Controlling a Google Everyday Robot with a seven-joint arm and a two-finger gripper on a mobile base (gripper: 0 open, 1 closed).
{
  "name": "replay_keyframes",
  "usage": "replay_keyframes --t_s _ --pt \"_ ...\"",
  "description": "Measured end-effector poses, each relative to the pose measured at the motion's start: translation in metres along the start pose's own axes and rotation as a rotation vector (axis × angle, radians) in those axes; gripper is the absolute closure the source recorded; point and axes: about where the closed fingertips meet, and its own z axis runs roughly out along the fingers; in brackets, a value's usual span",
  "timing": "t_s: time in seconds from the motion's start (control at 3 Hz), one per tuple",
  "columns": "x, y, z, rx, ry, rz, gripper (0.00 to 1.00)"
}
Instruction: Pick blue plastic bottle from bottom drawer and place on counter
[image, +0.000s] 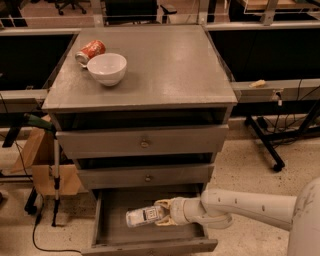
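The blue plastic bottle (144, 216) lies on its side inside the open bottom drawer (112, 235), cap to the left. My gripper (165, 213) reaches in from the right and its cream fingers (165, 203) sit around the bottle's right end. The bottle seems slightly raised off the drawer floor. The counter (170, 65) is the flat grey top of the cabinet, well above the gripper.
A white bowl (107, 68) and an orange-red soda can (90, 51) on its side stand at the counter's back left. The two upper drawers (145, 142) are partly pulled out above the bottom one. A brown cardboard box (42, 165) and stand are at the left.
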Motion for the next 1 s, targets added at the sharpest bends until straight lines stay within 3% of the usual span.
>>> replay_keyframes --t_s 0.67,1.0 --pt "0.006 0.006 -0.018 -0.028 -0.012 -0.015 1.00" --pt "0.021 0.015 -0.071 -0.085 -0.053 -0.025 1.00"
